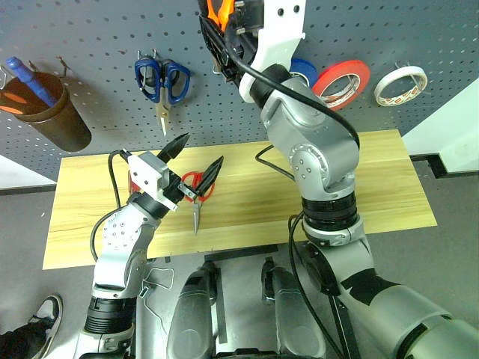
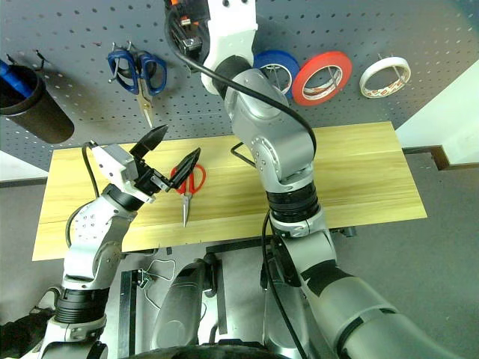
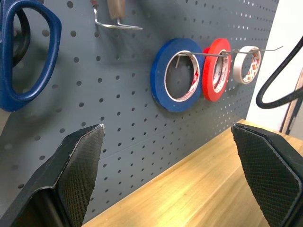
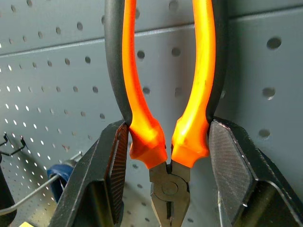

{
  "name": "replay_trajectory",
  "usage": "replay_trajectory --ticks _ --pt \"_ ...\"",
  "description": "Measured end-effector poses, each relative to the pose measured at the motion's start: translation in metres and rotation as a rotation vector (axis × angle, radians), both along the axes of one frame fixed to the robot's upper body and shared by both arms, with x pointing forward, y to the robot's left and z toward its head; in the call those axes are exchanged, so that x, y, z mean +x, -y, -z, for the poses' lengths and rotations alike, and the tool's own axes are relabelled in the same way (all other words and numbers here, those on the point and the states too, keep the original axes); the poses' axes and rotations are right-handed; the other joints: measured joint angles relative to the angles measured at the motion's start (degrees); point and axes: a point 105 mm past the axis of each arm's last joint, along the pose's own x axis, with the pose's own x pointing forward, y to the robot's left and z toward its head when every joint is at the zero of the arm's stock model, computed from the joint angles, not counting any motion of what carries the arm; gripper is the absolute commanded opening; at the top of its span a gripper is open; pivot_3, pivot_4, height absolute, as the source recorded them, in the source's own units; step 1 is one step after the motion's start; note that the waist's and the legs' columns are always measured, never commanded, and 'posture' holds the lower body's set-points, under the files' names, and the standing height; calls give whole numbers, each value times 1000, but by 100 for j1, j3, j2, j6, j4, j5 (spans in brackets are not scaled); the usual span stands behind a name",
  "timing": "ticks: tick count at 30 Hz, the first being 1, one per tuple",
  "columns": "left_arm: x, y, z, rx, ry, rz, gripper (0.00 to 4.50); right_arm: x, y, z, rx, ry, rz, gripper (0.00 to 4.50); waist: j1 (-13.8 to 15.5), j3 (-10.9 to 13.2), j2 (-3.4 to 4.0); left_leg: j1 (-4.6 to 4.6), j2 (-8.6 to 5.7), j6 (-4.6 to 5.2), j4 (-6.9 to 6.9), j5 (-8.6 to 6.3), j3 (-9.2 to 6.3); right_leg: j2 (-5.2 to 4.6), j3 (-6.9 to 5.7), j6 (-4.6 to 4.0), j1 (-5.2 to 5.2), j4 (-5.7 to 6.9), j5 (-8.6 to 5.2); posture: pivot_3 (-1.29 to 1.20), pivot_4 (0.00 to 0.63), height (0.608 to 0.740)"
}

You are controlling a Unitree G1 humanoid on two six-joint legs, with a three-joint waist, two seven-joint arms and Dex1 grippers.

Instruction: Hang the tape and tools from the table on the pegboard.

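Observation:
My right gripper (image 4: 168, 156) is raised against the dark grey pegboard (image 1: 90, 45) and is shut on the orange-and-black pliers (image 4: 137, 94), gripping both handles near the pivot, with the head pointing down toward the table. The pliers' orange handles (image 1: 221, 11) show at the top of the left eye view. Red-handled scissors (image 1: 196, 196) lie on the wooden table (image 1: 374, 187), blades toward the front edge. My left gripper (image 1: 202, 149) hovers open and empty above the table, just over the scissors. The whitish tape (image 1: 400, 84) hangs on a hook at the pegboard's right.
A red tape roll (image 1: 340, 84) and a blue one (image 1: 303, 69) hang left of the whitish tape. Blue-handled scissors (image 1: 161, 81) hang further left. A brown cup (image 1: 49, 112) holding a blue pen is fixed at the board's far left.

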Motion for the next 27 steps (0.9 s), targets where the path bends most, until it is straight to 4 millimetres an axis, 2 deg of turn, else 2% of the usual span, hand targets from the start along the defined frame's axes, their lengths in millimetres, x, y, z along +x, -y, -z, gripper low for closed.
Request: replay_trajectory --ticks 23,25,27 --pt "-5 2 -4 -2 -4 18 4500 -4 8 -8 25 32 53 2194 5 2 3 0 1 1 -4 -1 0 0 0 0 -1 -3 0 42 365 716" --pt "-6 2 -5 -2 -3 18 4500 2 9 -7 25 40 54 2194 -1 2 3 6 0 1 -4 -1 0 0 1 0 3 -4 0 43 367 716" --pt "-6 2 -5 -2 -5 17 4500 22 10 4 11 22 53 2194 -2 2 3 20 0 1 -5 -1 2 0 1 -1 16 -3 0 44 370 716"
